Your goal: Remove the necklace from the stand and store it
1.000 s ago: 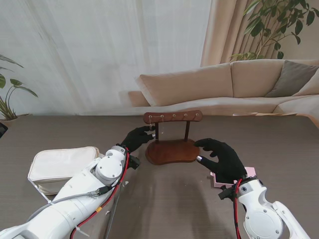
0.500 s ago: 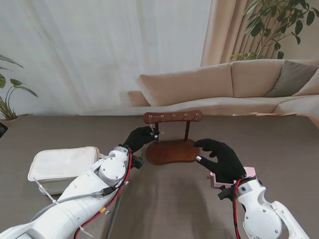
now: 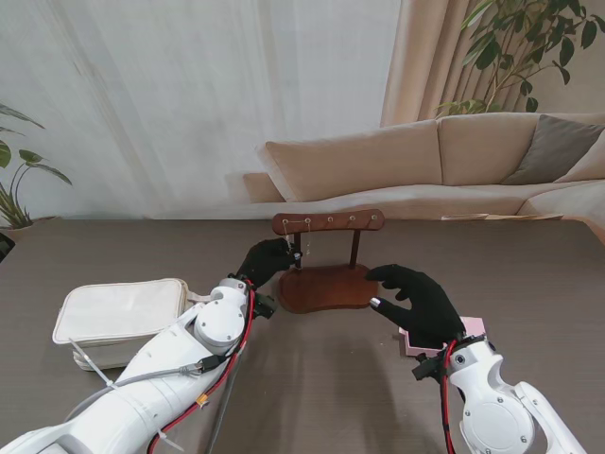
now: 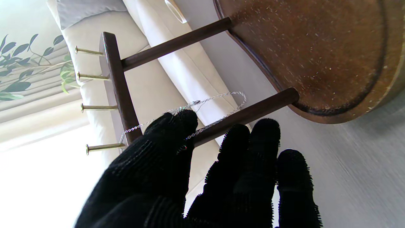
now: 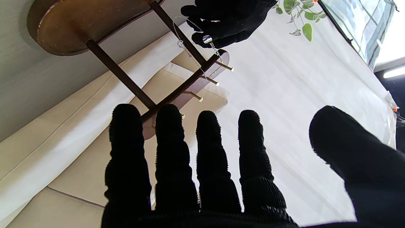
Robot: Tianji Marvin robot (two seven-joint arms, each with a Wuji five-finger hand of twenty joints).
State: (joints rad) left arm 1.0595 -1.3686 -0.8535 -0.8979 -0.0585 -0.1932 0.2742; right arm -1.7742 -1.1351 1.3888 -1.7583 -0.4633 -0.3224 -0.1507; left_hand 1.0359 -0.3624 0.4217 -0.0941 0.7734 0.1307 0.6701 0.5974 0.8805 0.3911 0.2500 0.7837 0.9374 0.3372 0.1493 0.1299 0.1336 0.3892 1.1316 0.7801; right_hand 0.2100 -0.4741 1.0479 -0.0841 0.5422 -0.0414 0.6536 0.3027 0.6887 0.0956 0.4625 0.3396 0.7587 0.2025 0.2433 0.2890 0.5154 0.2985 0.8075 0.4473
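Where the grey wood-grain table [image 3: 340,378] reaches farthest left, a soft cream pouch [image 3: 115,318] lies flat, rectangular with rounded corners and a stitched edge. Right of it, the left hand [image 3: 266,260], in a black knitted glove, is up at the left end of the stand [image 3: 326,284], a dark polished wooden piece with a kidney-shaped base, two round posts and a flat top bar set with slim brass pegs [image 4: 95,107]. A thin silver necklace [image 4: 202,110] of fine links hangs from the bar beside the left post, looping round towards it. In the left wrist view the chain runs against the thumb tip, with the other fingers [image 4: 264,142] curled close alongside the post; whether the thumb and fingers actually pinch the chain I cannot tell. Farther right, the right hand [image 3: 416,301], gloved the same, hovers just beside the base's right end, fingers spread wide and thumb apart, holding nothing. A small pink box [image 3: 470,331] shows partly behind that wrist.
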